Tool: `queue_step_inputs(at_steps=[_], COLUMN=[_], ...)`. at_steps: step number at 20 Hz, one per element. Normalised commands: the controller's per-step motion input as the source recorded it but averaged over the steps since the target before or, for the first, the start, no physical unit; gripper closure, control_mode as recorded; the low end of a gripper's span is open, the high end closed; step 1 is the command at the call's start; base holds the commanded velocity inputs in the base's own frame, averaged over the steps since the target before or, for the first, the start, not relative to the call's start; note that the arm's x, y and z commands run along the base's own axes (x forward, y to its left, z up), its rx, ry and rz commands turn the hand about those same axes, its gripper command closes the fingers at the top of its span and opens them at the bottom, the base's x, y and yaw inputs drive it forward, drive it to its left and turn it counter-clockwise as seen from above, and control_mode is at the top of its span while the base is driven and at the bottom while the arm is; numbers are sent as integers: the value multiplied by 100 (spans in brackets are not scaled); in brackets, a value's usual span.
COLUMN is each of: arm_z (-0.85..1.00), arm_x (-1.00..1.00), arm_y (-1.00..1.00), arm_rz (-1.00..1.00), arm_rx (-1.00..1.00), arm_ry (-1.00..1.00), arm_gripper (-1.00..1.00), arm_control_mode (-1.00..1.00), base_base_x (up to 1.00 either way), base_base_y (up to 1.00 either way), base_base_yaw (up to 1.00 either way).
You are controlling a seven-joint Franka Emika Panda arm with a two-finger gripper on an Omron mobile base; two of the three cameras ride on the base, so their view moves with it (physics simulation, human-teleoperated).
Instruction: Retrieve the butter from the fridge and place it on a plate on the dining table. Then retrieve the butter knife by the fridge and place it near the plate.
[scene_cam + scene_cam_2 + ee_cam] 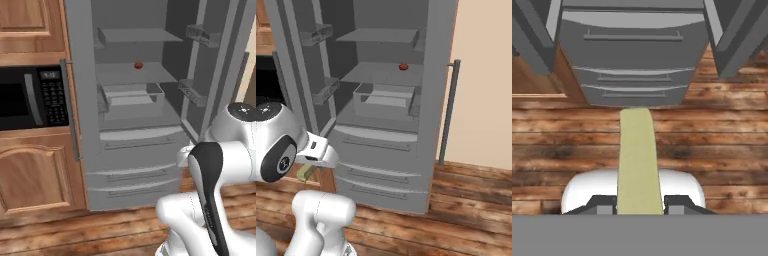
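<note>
microwave (32, 97): sat in the wood cabinets left of the fridge, well apart from the arm — no hazard from it.
fridge (135, 145): both upper doors stood wide open, shelves bare apart from a small red item (138, 65) on the middle shelf and a clear bin below it; lower drawers closed.
left door: hung out beside the cabinets; in the right base view the arm's wrist and hand sat near its inner bins. Judged risk — a swing of the arm while backing away could clip that door.
butter (639, 160): out of the fridge, clamped in the tool and sticking forward over the plank floor (712, 145) in front of the lower drawers; its pale end also peeked out under the wrist in the right base view.
gripper (639, 202): fingers closed against the stick's sides at its near end — most of the length overhung unsupported.
slip risk: likely the main one. A soft stick held only at one end could pivot or slide out during the drive, dropping to the floor.
right door: open toward the beige wall; the base turning to leave could brush it.
plate / dining table: neither seen, so placement was still to come.
</note>
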Motion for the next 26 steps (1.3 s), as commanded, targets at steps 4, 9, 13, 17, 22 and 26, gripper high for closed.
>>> queue_step_inputs(at_steps=[4, 9, 13, 17, 22, 26], arm_z=[0, 0, 0, 0, 0, 0], arm_x=[0, 0, 0, 0, 0, 0], arm_y=[0, 0, 0, 0, 0, 0], arm_rz=[0, 0, 0, 0, 0, 0], arm_rx=[0, 0, 0, 0, 0, 0], arm_ry=[0, 0, 0, 0, 0, 0], arm_gripper=[100, 100, 100, 100, 100, 100], arm_control_mode=[100, 100, 100, 100, 100, 100], base_base_x=[-56, -51, -7, 0, 11, 72], base_base_y=[0, 1, 36, 49, 58, 67], base_base_yaw=[48, 71, 84, 86, 70, 44])
